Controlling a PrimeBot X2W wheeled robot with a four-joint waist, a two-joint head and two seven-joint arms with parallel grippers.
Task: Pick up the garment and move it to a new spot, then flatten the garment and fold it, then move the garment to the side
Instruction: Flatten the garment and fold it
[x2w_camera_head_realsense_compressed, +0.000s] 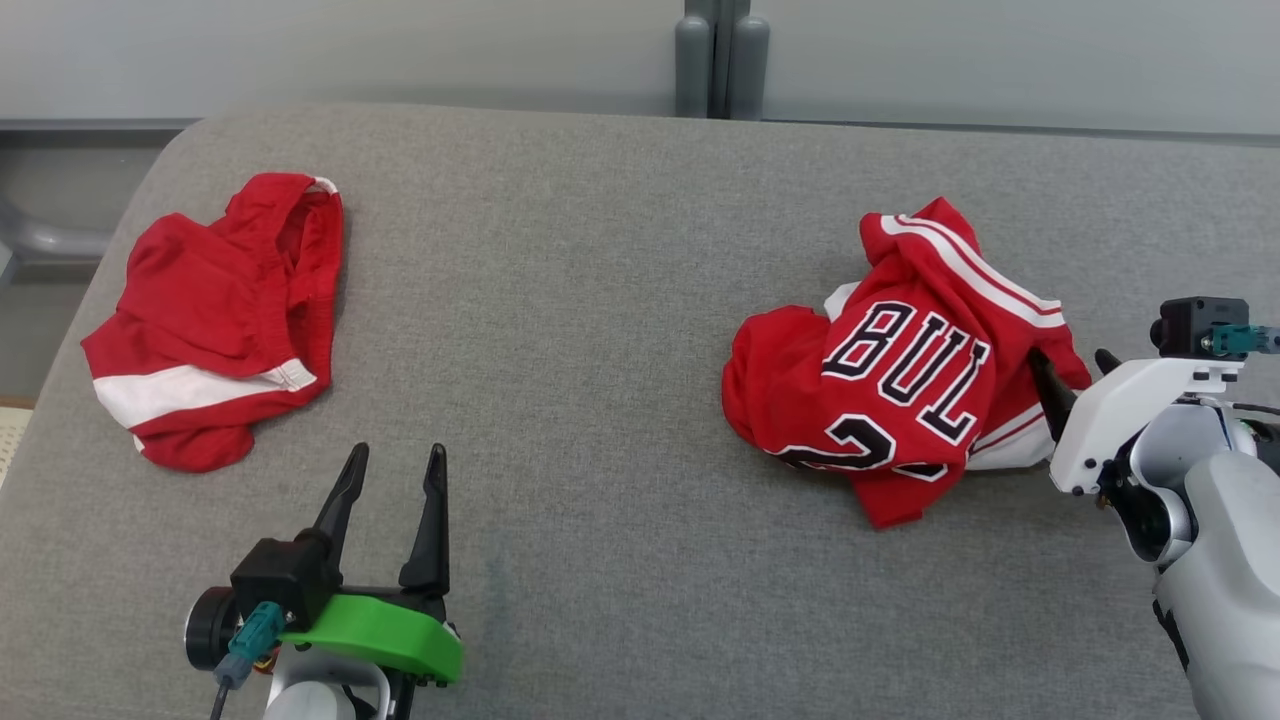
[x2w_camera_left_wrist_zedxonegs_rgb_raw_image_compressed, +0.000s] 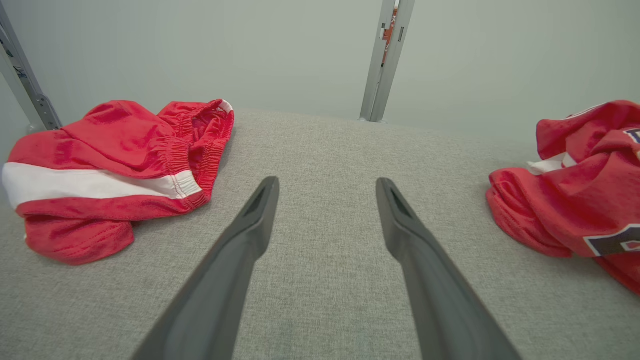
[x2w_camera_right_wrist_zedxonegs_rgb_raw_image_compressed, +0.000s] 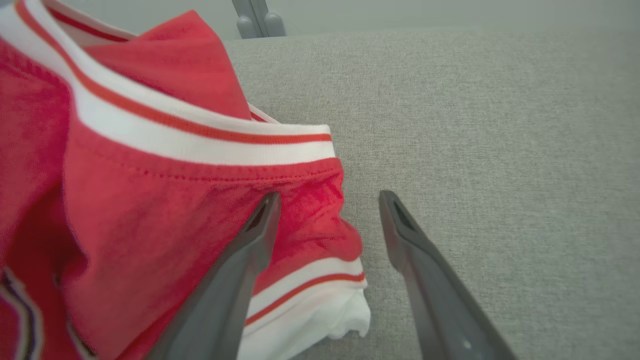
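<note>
Two red garments lie well apart on a grey padded surface (x2w_camera_head_realsense_compressed: 600, 300). In the head view the jersey (x2w_camera_head_realsense_compressed: 900, 380), crumpled, with black-and-white lettering and white-and-red striped trim, sits at about 3 o'clock. A pair of red shorts (x2w_camera_head_realsense_compressed: 215, 330) with a white band lies bunched at about 9 o'clock. A grey post (x2w_camera_head_realsense_compressed: 720, 60) stands beyond the far edge at 12 o'clock.

The right gripper (x2w_camera_head_realsense_compressed: 1070, 355) comes in from 4 o'clock, hard by the jersey's right edge, its pincer spread wide and holding nothing. In the right wrist view this gripper (x2w_camera_right_wrist_zedxonegs_rgb_raw_image_compressed: 330, 196) has one finger lying across the red cloth of the jersey (x2w_camera_right_wrist_zedxonegs_rgb_raw_image_compressed: 125, 200) at 9 o'clock and the other over bare grey surface at 3 o'clock. The striped hem corner lies in the gap between them. Whether the first finger presses on the cloth cannot be told.

The left gripper (x2w_camera_head_realsense_compressed: 397, 452) hangs at 7 o'clock in the head view, fingers pointing toward 12, pincer wide and empty. In the left wrist view this gripper (x2w_camera_left_wrist_zedxonegs_rgb_raw_image_compressed: 327, 184) points over bare surface, with the shorts (x2w_camera_left_wrist_zedxonegs_rgb_raw_image_compressed: 110, 165) at 10 o'clock and the jersey (x2w_camera_left_wrist_zedxonegs_rgb_raw_image_compressed: 575, 200) at 3 o'clock.
</note>
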